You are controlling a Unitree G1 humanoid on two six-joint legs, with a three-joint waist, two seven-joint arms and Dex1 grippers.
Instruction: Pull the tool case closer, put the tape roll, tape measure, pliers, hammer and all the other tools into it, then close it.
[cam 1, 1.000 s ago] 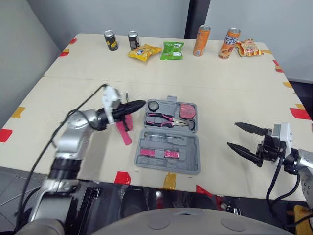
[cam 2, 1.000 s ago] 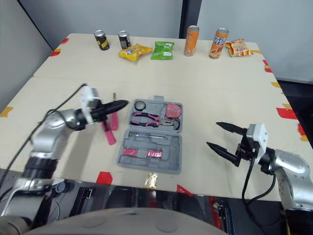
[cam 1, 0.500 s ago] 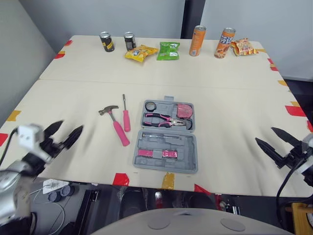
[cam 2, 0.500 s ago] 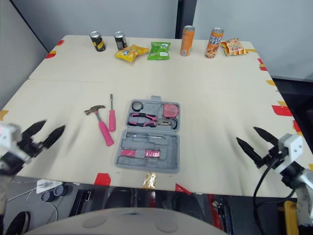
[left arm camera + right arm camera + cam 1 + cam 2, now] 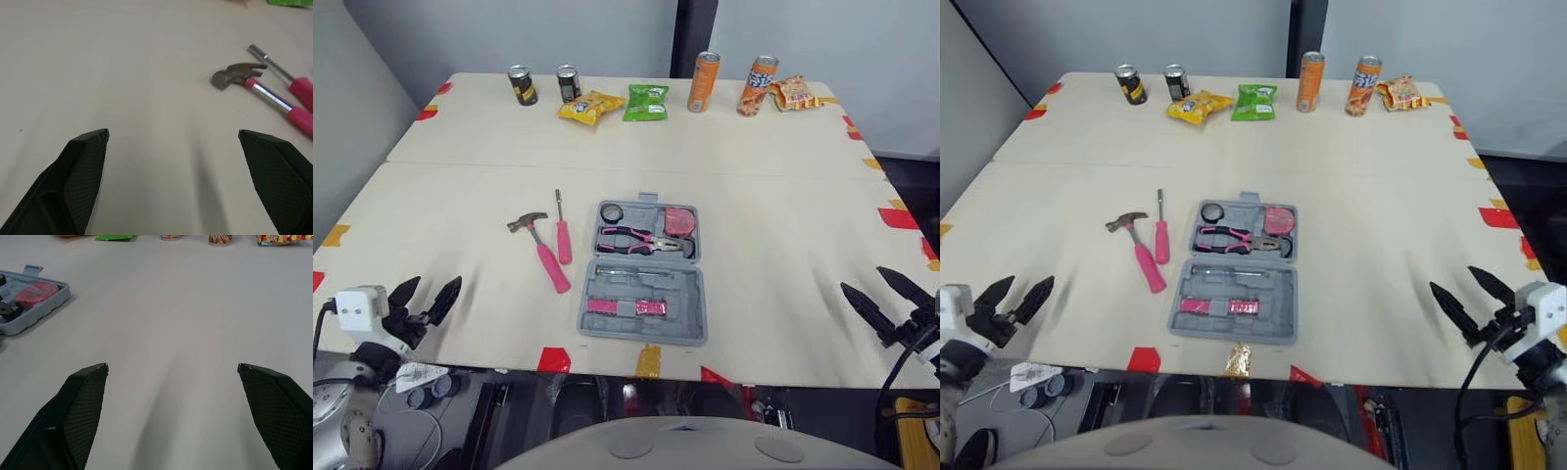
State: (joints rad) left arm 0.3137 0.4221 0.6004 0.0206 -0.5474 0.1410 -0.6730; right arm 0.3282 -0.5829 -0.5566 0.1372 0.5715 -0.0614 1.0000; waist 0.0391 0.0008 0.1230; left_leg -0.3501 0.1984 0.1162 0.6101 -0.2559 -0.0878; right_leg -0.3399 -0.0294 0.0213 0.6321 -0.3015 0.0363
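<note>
The grey tool case (image 5: 690, 294) lies open at the table's middle. Its far half holds a black tape roll (image 5: 613, 212), pink-handled pliers (image 5: 641, 239) and a pink tape measure (image 5: 679, 221). The near half holds small pink pieces (image 5: 626, 306). Left of the case, on the table, lie a pink-handled hammer (image 5: 543, 257) and a pink screwdriver (image 5: 562, 235). My left gripper (image 5: 426, 302) hangs open and empty at the front left edge, well short of the hammer (image 5: 237, 74). At the front right edge, far from the case, my right gripper (image 5: 888, 299) is open and empty.
Along the far edge stand two dark cans (image 5: 520, 84), two orange cans (image 5: 702, 81) and snack bags in yellow (image 5: 589, 104), green (image 5: 645, 102) and orange (image 5: 795, 92). Red and yellow tape marks (image 5: 555, 359) dot the table's edges.
My left gripper, shut over the hammer and screwdriver a second ago, has drawn back to the front left edge and opened. My right gripper has drawn back towards the front right edge.
</note>
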